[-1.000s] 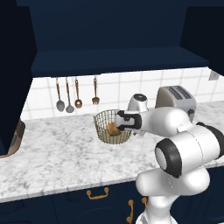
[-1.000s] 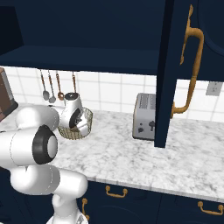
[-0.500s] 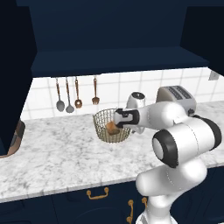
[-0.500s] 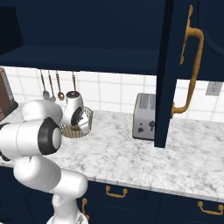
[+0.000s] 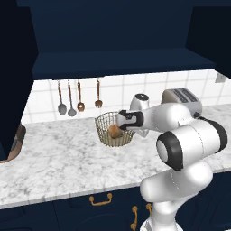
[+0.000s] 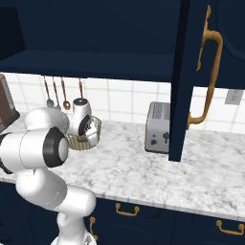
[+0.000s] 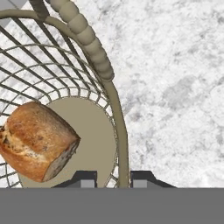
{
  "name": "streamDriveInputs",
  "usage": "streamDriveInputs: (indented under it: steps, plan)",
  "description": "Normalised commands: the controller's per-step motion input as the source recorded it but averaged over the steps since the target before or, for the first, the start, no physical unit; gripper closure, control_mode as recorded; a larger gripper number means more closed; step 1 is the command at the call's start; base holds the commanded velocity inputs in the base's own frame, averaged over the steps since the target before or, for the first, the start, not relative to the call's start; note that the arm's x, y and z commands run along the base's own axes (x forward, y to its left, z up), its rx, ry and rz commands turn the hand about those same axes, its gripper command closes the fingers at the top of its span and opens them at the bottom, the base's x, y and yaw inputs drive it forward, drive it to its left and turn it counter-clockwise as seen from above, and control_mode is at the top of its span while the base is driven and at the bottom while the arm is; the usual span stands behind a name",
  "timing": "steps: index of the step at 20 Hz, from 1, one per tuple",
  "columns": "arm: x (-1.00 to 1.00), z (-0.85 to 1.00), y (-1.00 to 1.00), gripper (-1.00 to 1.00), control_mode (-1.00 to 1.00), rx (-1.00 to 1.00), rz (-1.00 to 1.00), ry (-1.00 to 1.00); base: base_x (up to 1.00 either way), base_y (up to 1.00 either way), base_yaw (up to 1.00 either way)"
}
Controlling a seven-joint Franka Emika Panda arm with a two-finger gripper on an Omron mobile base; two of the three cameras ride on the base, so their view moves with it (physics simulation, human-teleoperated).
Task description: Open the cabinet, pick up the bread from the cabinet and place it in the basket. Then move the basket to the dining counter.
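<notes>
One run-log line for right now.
stage: grasp basket | bread: in basket | jaws: open around basket rim, one finger each side | basket: on marble counter | cabinet: door open

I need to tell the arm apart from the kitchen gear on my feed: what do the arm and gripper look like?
The arm is glossy white with rounded, bulbous links and dark grey-black joint bands. The gripper has two small dark, blocky finger tips. No cables are visible.
</notes>
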Motion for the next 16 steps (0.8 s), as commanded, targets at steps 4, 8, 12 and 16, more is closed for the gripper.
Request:
streamDriveInputs:
  steps: [4, 8, 12, 16]
  plan:
    - [-0.26, 0.08, -0.10, 1.00, -1.00, 0.01, -0.05, 0.00, 0.00, 0.00, 0.00]
    - [-0.59, 0.51, -0.41, 1.00, -1.00, 0.05, -0.21, 0.00, 0.00, 0.00, 0.00]
    - [-0.56, 0.67, -0.56, 1.00, -1.00, 0.07, -0.24, 0.00, 0.00, 0.00, 0.00]
    - [-0.54, 0.68, -0.48, 1.00, -1.00, 0.01, -0.22, 0.00, 0.00, 0.00, 0.00]
